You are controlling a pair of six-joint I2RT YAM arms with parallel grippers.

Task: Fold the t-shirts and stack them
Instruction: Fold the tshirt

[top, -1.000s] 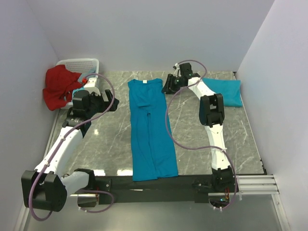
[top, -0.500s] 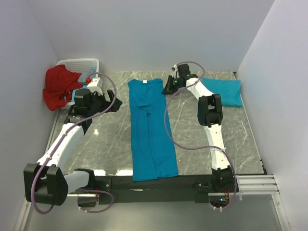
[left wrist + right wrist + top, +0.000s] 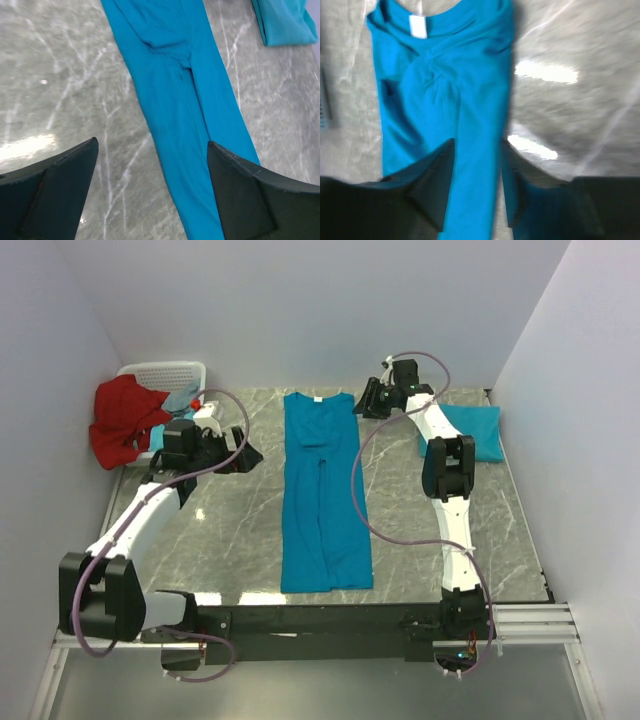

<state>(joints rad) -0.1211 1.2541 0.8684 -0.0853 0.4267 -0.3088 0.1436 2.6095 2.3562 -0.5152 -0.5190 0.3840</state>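
**T-shirts: two teal ones on the table, one a long strip, one folded small**

Count of teal t-shirts: two. Long t-shirt [image 3: 325, 490]: folded into a narrow strip and laid down the middle of the table [image 3: 230, 540], collar at the far end, hem near the front edge. Folded t-shirt [image 3: 482, 432]: a flat rectangle at the far right, well apart from the strip. Also one red cloth [image 3: 122, 420], draped over one white basket [image 3: 165, 372] in the far left corner. One white neck label [image 3: 418, 26] inside the strip's collar. Two arms, two grippers.

Hard to make out: right wrist view blurred all over, so contact between fingers and cloth impossible to tell. Near edge of the folded t-shirt hidden behind the right arm in the top view, and only one corner of it caught at the upper edge of the left wrist view. Pale blue patch under the red cloth too small to name. Basket half covered.

Left arm: stretched forward, then bent toward the right. Left gripper [image 3: 245, 455] pointing at the strip from its left side, apart from the cloth, fingers [image 3: 55, 195] spread wide and holding nothing.

Right arm: reaching straight to the far end, wrist turned left. Right gripper [image 3: 368, 400] just beside the collar's right corner, fingers [image 3: 435, 185] parted, teal cloth seen in the gap, not clamped.
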